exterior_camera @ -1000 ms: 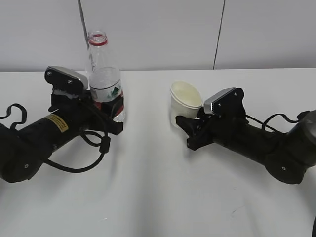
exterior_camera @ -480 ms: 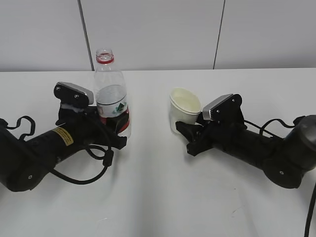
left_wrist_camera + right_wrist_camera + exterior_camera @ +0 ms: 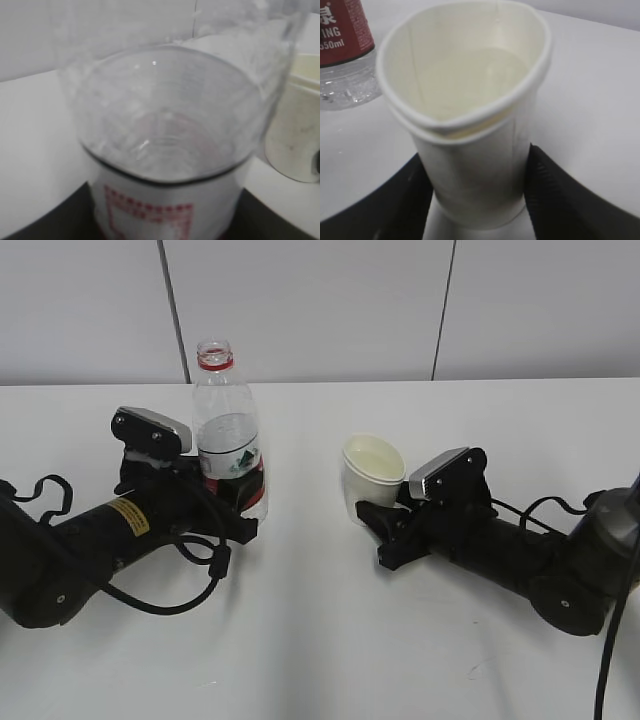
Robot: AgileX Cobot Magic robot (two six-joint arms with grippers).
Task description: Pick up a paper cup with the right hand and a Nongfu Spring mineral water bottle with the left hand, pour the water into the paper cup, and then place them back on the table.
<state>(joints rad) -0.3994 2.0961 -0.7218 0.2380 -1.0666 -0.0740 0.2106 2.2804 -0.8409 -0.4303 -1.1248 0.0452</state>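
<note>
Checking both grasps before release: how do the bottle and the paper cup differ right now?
The bottle is tall, clear plastic with a red-and-white label; the paper cup is short, white and opaque. The bottle's mouth is narrow, the cup's rim wide and squeezed out of round. Both sit upright, the bottle between the left gripper's fingers, the cup between the right gripper's.

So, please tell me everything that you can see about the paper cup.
The paper cup is small, white and tapered, cream inside, with a rolled rim squeezed out of round. The right wrist view shows clear water well up inside it. It appears upright, at or just above the table, right of the bottle and apart from it. The right hand grips its lower body, one black finger on each side.
</note>
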